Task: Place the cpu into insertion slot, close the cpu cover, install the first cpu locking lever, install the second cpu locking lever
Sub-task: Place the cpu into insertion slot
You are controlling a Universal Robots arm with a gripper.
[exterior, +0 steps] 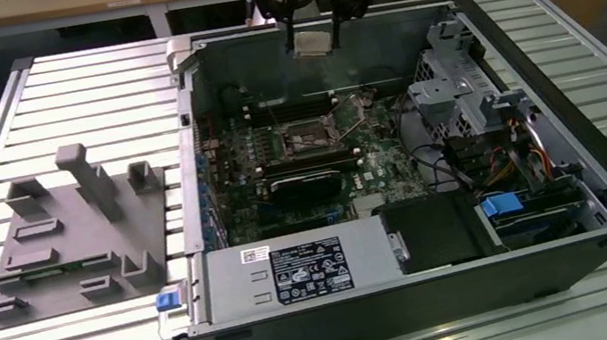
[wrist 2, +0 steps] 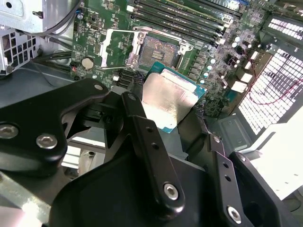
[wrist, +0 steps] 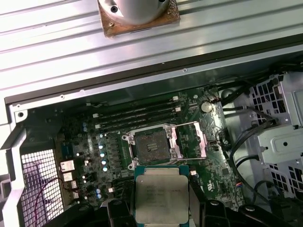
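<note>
Pincer (exterior: pixel 312 38) is clamped on cpu (wrist: pixel 161 201) edges, top centre in exterior view, well above insertion slot (wrist: pixel 151 144), w/ cpu cover (wrist: pixel 189 140) standing open beside it.

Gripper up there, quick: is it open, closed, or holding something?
Gripper: closed on the cpu, which is in the air, clear of the insertion slot.

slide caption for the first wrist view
Gripper holds the cpu over the motherboard, insertion slot empty, cpu cover open.
</note>
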